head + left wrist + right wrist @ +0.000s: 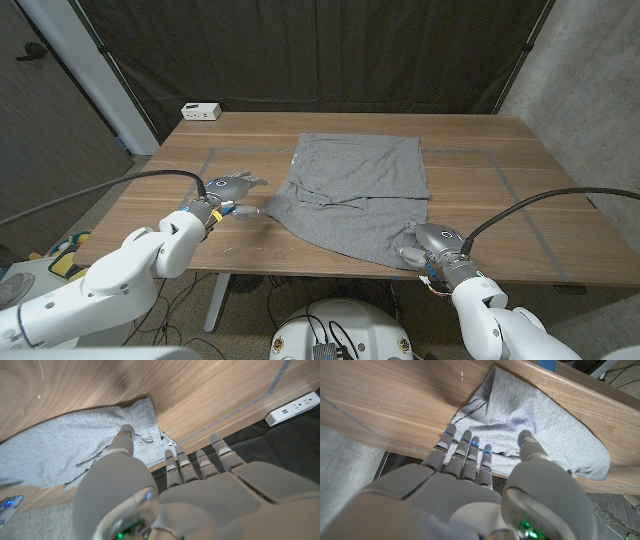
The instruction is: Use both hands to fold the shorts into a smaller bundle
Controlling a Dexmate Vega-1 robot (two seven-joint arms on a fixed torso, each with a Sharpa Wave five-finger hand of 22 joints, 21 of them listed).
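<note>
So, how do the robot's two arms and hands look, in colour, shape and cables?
Both arms are white, with smooth rounded shells. The left hand and the right hand are light grey, with segmented fingers; on the right hand small blue lights show on the fingers. A black cable runs to each wrist. The left wrist has a small yellow tag. A green light glows near each wrist camera.

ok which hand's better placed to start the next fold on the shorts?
Probably right. The right hand is already at the near corner of the grey fabric shorts, fingers over the cloth. The left hand sits beside the shorts' left edge, over the wooden table.
</note>
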